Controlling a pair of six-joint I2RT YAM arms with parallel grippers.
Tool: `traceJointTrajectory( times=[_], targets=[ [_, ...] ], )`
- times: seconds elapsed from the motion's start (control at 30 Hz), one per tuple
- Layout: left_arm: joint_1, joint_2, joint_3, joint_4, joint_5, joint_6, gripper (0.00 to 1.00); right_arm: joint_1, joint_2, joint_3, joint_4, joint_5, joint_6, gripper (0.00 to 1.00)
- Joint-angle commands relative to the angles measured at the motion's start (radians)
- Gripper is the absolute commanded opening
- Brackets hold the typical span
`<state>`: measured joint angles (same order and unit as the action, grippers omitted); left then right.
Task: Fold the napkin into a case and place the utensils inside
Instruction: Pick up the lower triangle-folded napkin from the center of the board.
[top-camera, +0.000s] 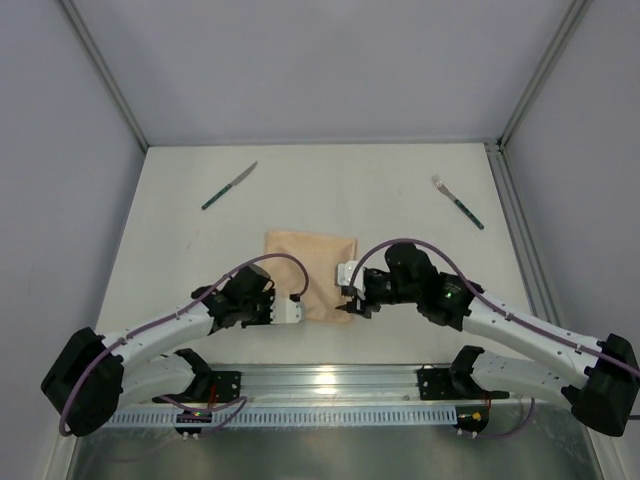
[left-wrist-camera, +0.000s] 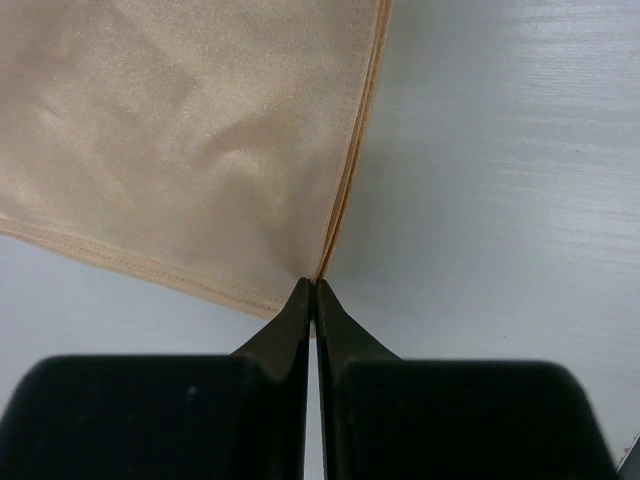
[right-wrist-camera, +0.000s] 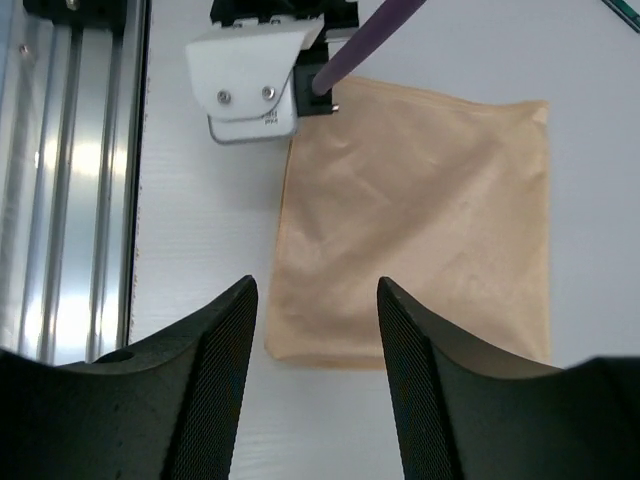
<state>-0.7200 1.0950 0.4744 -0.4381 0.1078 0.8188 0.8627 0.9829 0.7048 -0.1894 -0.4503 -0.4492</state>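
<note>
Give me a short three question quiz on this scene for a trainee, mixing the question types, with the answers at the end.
1. True or false: the left end effector is shut on a corner of the napkin.
2. Where does the knife lie? A, on the napkin; B, on the bare table, beyond the napkin towards the far left; C, tucked inside a fold.
3. Fill in: the right end effector stands ___ at the napkin's edge, gripping nothing.
Key: 1 true; 2 B; 3 open.
</note>
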Motion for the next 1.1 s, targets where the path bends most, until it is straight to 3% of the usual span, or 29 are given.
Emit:
traceJointTrajectory(
  times=[0.0,0.03,0.17,0.37,0.57,0.9,1.07],
  targets=[
    [-0.002,-0.037,0.039,0.012,0.012,-0.036,0.0,0.009,0.0,-0.013,-0.114,-0.034,-0.381,0.56],
    [-0.002,-0.04,0.044,-0.002,0.007,-0.038,0.0,0.01,0.002,-0.025,-0.134,-0.028,-0.422,0.61],
    [0.011,-0.072,0.061,-0.024,0.02,-0.041,0.0,0.015,0.033,-0.077,-0.188,-0.013,-0.511,0.63],
    [0.014,-0.078,0.067,-0.037,0.032,-0.052,0.0,0.099,0.083,-0.215,-0.003,0.154,-0.568,0.64],
    [0.014,-0.067,0.073,-0.044,0.03,-0.053,0.0,0.173,0.195,-0.246,0.119,0.268,-0.562,0.65],
    [0.013,-0.057,0.078,-0.053,0.046,-0.064,0.0,0.197,0.273,-0.232,0.131,0.34,-0.591,0.62],
    [0.014,-0.057,0.087,-0.062,0.041,-0.064,0.0,0.197,0.352,-0.189,0.073,0.366,-0.609,0.52]
  ],
)
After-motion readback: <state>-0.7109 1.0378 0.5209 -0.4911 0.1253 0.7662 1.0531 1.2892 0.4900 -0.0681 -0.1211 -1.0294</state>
